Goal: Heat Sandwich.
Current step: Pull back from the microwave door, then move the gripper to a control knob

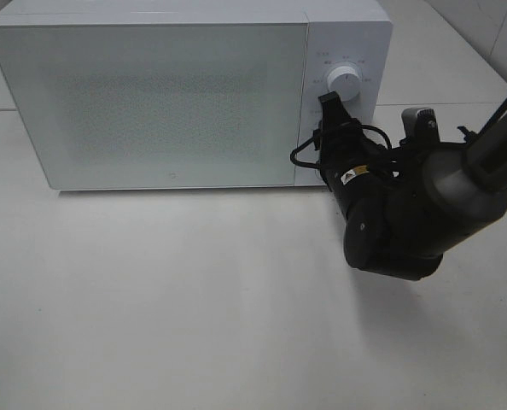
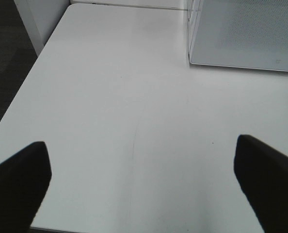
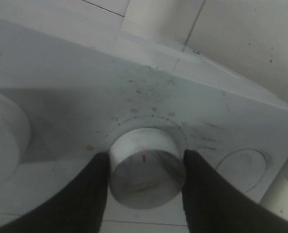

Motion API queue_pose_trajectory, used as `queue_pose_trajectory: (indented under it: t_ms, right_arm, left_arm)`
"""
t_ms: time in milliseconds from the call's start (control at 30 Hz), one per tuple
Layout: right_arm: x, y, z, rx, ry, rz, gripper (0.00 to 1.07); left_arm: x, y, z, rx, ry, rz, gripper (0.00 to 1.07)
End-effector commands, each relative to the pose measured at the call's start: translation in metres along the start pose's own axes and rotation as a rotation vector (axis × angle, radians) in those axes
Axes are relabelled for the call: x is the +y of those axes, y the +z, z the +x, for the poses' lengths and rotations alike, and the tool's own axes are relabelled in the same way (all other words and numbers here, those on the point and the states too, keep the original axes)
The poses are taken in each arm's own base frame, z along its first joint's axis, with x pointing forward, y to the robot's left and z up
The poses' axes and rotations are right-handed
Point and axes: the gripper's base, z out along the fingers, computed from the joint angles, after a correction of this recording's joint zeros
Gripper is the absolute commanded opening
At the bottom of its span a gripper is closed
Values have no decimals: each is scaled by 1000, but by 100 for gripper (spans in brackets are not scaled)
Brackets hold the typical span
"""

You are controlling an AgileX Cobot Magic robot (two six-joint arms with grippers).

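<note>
My right gripper (image 3: pixel 145 162) is at the control panel (image 1: pixel 343 128) on the right end of the microwave (image 1: pixel 151 102). Its two dark fingers (image 3: pixel 88 194) are clamped on the lower knob (image 3: pixel 145 170), one pressed against each side. The red mark on that knob's face sits between them. From the high camera the gripper and wrist cover that knob, and only the upper knob (image 1: pixel 346 82) shows, just beyond the fingertips.

The microwave stands at the far side of the white table (image 1: pixel 194 299), with its door (image 1: pixel 151 107) closed flat. The door panel is frosted and speckled, and I cannot see through it. The sandwich shows in none of my views, so I cannot tell where it is.

My left gripper (image 2: pixel 144 182) hangs over bare tabletop on the left, well apart from the right arm. Its jaws are spread wide with nothing between them. The microwave's near left corner (image 2: pixel 192 58) shows ahead of it and to the right.
</note>
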Motion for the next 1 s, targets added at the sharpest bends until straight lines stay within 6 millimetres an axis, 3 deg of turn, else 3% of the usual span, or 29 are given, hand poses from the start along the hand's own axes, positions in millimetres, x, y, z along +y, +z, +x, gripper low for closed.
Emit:
queue_pose_trajectory:
  t_ms: [33,367,1000]
  right_arm:
    - [12,3,-1,5,163,-62,9]
    - [12,3,-2,12,512,-64,10]
    - [14,3,1,39,470,-75,12]
  left_arm:
    - [0,-2,0,-28,-5,1,98]
    - [0,-2,0,-28,-5,1,98]
    - [0,-2,0,-28,-5,1,98]
